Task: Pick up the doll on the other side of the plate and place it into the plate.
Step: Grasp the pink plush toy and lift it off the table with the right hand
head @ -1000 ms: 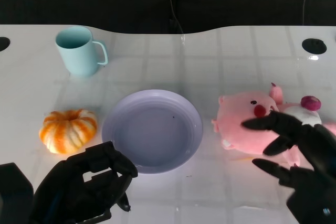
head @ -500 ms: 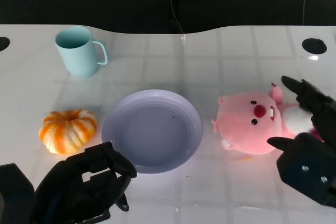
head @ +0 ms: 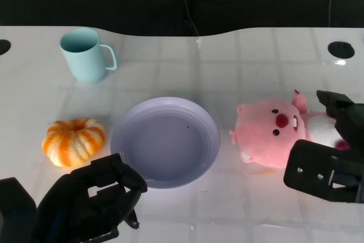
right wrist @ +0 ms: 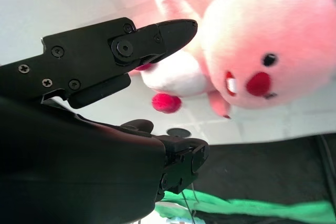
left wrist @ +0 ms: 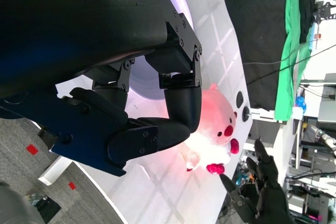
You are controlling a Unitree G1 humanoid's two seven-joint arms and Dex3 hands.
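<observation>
We saw the pink plush doll [head: 272, 132] lying at centre right of the frame, just right of the round lavender plate [head: 165, 141], its long axis across the frame, its fuzzy head toward the plate. Our right hand [head: 330, 152] hung spread around its body, grasping nothing; our left hand [head: 94, 197] sat clenched and empty at lower left.
</observation>
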